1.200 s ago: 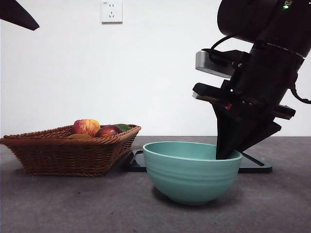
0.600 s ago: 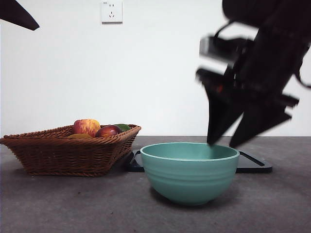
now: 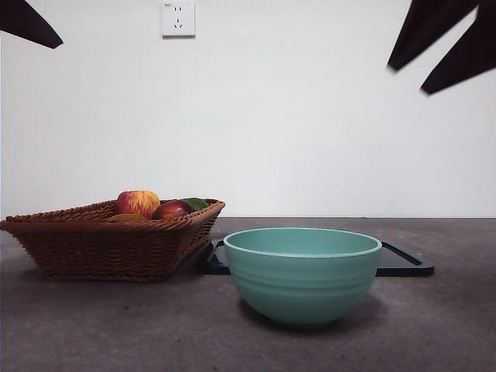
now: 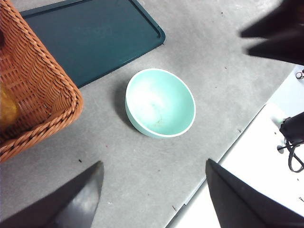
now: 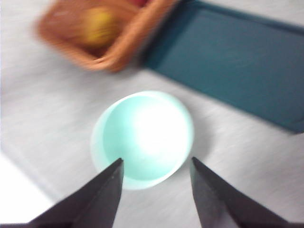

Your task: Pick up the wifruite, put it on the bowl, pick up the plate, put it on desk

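Two dark end-effector tips show in the front view: right end effector (image 3: 442, 66) top right, jaws apart, holding nothing; left one only a black tip at top left. Teal bowl (image 3: 302, 273) sits on the table (image 3: 116, 325), a dark tray (image 3: 407, 265) behind it, a wicker basket (image 3: 108, 244) with apple (image 3: 138, 203) beside. Left wrist view: left end effector (image 4: 154, 199) jaws wide apart, high above the bowl; bowl looks empty, no wifruite seen. Right wrist view: blurred, jaws apart above the bowl.
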